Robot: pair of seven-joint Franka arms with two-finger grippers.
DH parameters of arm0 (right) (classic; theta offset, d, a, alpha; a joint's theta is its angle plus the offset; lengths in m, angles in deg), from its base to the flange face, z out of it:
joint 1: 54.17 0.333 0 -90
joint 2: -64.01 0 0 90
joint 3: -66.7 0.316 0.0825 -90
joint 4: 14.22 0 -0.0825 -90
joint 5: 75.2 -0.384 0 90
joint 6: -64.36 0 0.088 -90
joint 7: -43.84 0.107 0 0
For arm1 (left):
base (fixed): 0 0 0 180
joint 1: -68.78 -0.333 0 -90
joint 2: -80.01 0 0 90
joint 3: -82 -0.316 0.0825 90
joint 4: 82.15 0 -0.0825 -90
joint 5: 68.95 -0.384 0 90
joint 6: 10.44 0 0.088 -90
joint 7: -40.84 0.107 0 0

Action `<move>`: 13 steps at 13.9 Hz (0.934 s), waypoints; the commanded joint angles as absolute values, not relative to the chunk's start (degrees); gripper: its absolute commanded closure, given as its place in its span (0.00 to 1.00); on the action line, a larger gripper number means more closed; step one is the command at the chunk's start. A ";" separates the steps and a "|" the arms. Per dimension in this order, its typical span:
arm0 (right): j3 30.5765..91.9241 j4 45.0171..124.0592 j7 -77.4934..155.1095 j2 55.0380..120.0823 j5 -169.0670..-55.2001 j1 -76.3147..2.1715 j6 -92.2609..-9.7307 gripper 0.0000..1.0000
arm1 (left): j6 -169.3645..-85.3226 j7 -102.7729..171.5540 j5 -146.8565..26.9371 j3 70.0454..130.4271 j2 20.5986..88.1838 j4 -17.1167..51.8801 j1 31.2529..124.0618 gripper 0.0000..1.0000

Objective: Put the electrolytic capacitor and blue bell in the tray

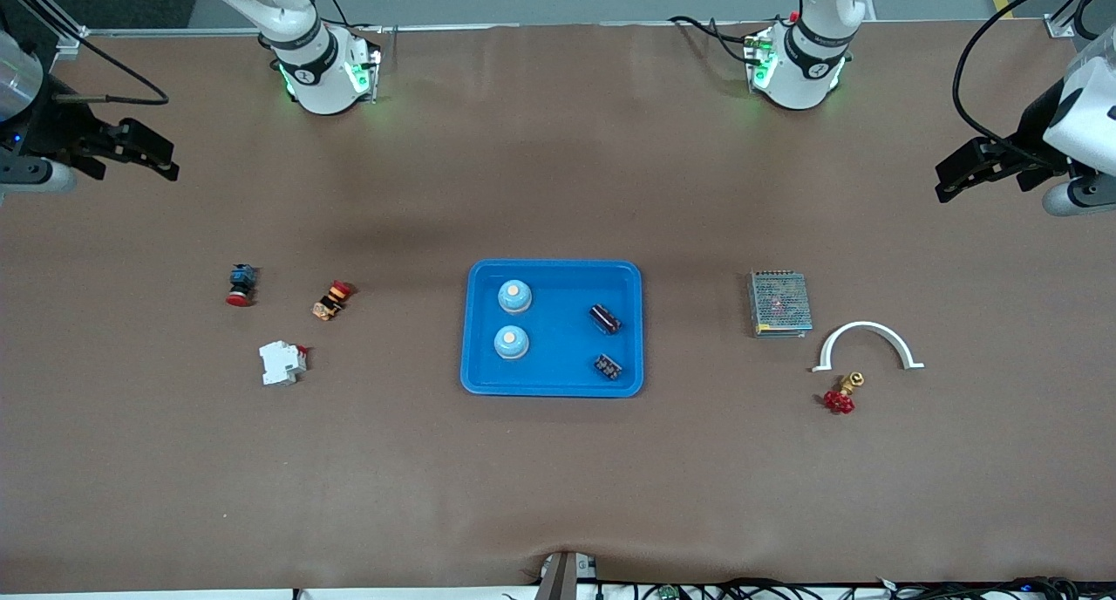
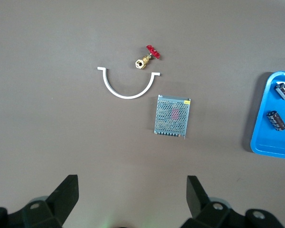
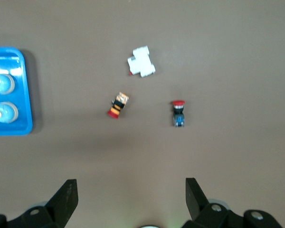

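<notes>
The bright-blue tray lies mid-table and shows partly in both wrist views. In it sit two blue bells and two dark electrolytic capacitors. My left gripper hangs open and empty above the table at the left arm's end. My right gripper hangs open and empty over the right arm's end.
Toward the left arm's end lie a metal mesh box, a white half-ring and a brass valve with red handle. Toward the right arm's end lie a red-capped blue button, an orange-black part and a white breaker.
</notes>
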State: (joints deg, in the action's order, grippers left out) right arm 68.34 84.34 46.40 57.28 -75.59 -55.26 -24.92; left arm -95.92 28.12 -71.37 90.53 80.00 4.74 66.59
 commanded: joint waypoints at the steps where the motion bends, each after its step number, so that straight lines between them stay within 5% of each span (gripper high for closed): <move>1: 69.34 76.15 46.91 62.77 -75.29 -57.07 -23.79 0.00 | -95.43 29.24 -72.29 90.35 81.15 4.16 65.80 0.00; 13: 69.86 76.04 46.30 62.78 -75.38 -58.92 -29.77 0.00 | -97.37 30.38 -70.09 91.05 82.21 6.96 65.79 0.00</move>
